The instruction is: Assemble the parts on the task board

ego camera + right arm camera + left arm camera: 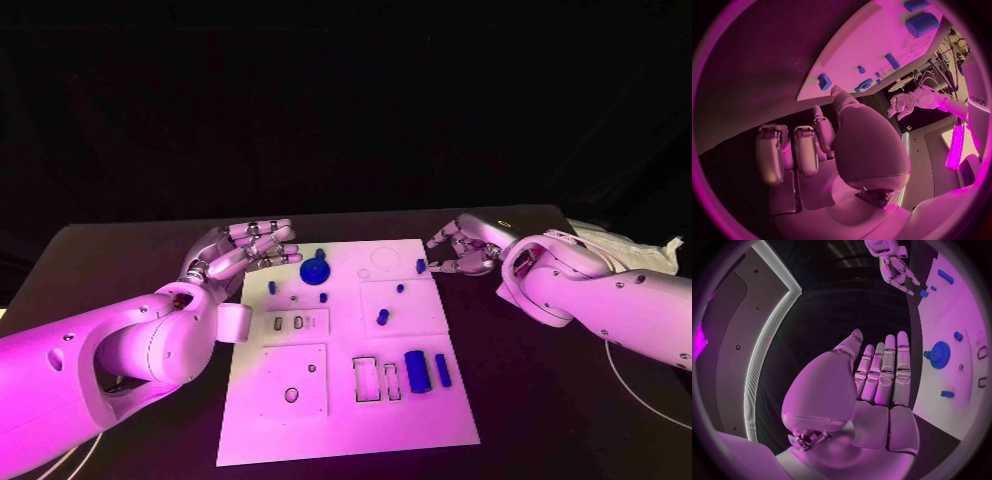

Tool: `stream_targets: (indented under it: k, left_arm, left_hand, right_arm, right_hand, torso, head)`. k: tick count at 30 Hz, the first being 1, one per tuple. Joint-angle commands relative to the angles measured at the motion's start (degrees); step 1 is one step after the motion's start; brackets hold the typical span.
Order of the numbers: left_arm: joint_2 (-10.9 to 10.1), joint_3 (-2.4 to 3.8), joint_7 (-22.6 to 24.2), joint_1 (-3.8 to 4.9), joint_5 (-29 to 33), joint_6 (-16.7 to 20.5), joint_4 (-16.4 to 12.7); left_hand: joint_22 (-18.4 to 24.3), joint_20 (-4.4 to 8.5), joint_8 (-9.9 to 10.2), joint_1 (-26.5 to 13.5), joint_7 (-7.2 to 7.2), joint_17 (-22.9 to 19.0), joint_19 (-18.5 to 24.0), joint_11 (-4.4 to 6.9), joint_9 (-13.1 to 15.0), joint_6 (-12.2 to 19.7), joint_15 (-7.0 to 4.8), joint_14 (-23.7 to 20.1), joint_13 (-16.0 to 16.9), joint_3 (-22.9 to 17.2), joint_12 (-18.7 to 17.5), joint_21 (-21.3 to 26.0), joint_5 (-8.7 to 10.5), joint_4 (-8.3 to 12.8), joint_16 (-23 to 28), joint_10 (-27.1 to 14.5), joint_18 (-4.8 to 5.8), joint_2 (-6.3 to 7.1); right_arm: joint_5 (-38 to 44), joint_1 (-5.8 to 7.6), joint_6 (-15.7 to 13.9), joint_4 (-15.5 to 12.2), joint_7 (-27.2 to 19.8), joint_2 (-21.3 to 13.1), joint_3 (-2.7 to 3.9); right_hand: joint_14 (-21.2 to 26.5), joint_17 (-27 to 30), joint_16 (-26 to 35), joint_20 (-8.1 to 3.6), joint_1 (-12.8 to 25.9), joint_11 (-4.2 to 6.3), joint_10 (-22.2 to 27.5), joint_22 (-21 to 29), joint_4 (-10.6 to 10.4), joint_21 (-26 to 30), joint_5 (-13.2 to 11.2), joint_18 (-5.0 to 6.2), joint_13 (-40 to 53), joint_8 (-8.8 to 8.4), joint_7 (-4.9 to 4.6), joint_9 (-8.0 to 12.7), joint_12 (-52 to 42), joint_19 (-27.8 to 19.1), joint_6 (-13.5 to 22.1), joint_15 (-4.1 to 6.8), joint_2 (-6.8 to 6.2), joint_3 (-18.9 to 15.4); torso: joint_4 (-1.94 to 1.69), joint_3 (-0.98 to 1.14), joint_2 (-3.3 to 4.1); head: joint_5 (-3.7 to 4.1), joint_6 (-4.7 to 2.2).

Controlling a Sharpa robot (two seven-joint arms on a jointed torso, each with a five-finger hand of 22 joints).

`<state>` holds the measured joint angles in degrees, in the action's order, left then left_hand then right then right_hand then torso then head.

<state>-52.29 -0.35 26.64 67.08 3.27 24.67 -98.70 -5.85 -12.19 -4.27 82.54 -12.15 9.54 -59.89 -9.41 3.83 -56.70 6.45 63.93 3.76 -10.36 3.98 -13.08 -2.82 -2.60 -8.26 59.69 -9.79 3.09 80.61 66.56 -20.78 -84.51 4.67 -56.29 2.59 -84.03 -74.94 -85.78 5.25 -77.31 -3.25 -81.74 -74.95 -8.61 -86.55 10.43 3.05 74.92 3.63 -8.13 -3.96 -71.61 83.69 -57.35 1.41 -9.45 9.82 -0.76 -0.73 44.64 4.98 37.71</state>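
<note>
Hands flank the white task board (346, 420) on the black table (116, 250), one at each far corner. Left hand (240, 250) hovers just off the board's far left corner, fingers stretched out and apart, holding nothing; the left wrist view shows the same flat, released palm (879, 375) beside the board's edge. On the board near it stands a blue gear (315, 270), with small blue pegs (273, 287) close by and another small piece (323, 297) just behind the gear. Further toward the middle lies a short blue peg (382, 317), and near the board's front right sit a thick blue cylinder (417, 371) and a thinner blue bar (443, 370) side by side, next to two rectangular slot outlines (366, 379). A small blue part (421, 266) stands at the board's far right edge. Right hand (464, 248) hovers just beyond that edge, fingers loosely curved and apart, grasping nothing; its thumb (845, 100) points toward the small blue part (824, 81).
</note>
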Motion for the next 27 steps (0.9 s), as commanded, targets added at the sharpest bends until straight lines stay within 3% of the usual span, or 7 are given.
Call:
stream_targets:
  k: [1,9,17,27]
  left_arm:
    - [0.2,0.05,0.2,0.05,0.0,-1.4,0.2]
    - [0.3,0.05,0.2,0.04,0.0,-1.4,0.6]
    - [0.3,0.05,0.1,0.03,0.0,-1.5,0.6]
    - [0.3,0.05,0.0,0.02,0.0,-1.6,0.7]
  left_hand:
    - [0.1,-0.03,0.2,0.1,0.00,0.1,-0.4,0.09,0.0,-0.5,-0.06,0.4,0.0,0.1,-0.2,0.2,0.01,0.4,0.2,0.5,-0.57,-0.55]
    - [0.1,-0.03,0.2,0.1,0.00,0.1,-0.4,0.09,0.0,-0.5,-0.06,0.4,0.0,0.1,-0.2,0.2,0.01,0.4,0.2,0.5,-0.57,-0.55]
    - [0.1,-0.02,0.2,-0.1,-0.03,0.1,-0.4,0.09,0.0,-0.5,-0.06,0.5,-0.1,0.1,-0.2,0.2,0.02,0.5,0.3,0.5,-0.56,-0.55]
    - [0.1,-0.02,0.2,-0.1,-0.03,0.1,-0.4,0.09,0.0,-0.5,-0.06,0.5,-0.1,0.1,-0.2,0.2,0.02,0.5,0.3,0.5,-0.56,-0.55]
  right_arm:
    - [-0.2,-0.37,2.0,0.7,-2.6,0.4,0.00]
    - [0.1,-0.91,2.0,2.2,-2.8,1.6,0.00]
    - [0.3,-1.18,1.6,4.1,-2.5,3.5,0.00]
    - [0.4,-1.40,2.7,5.3,-2.5,5.0,0.00]
  right_hand:
    - [-4.3,-7.0,0.2,0.11,-0.7,0.06,0.2,-4.7,0.4,0.2,0.0,-0.71,2.3,-0.10,-0.11,0.1,0.2,-0.4,0.3,-0.47,0.06,0.1]
    - [-4.3,-7.1,0.2,0.14,-1.2,0.06,0.1,-4.8,0.6,0.2,0.1,-0.72,2.5,-0.01,-0.12,0.0,-0.1,-0.4,0.3,-0.48,0.31,0.2]
    - [-4.3,-7.3,0.1,0.12,-3.0,0.09,-0.3,-5.0,1.8,0.2,-1.0,-0.76,3.0,0.17,-0.15,-0.1,-0.8,-0.3,-0.4,-0.44,2.23,1.6]
    - [-4.4,-7.5,0.0,0.01,-4.4,0.23,-0.7,-5.1,3.4,0.1,-1.2,-0.79,3.6,0.48,0.00,-0.3,-1.5,-0.2,-2.2,-0.28,3.46,3.4]
  torso:
    - [-0.06,0.23,0.11]
    - [0.00,0.18,0.10]
    - [-0.13,0.12,0.11]
    - [-0.11,0.14,0.09]
  head:
    - [-0.07,0.04]
    - [-0.28,0.22]
    - [-0.37,0.42]
    - [-0.73,0.69]
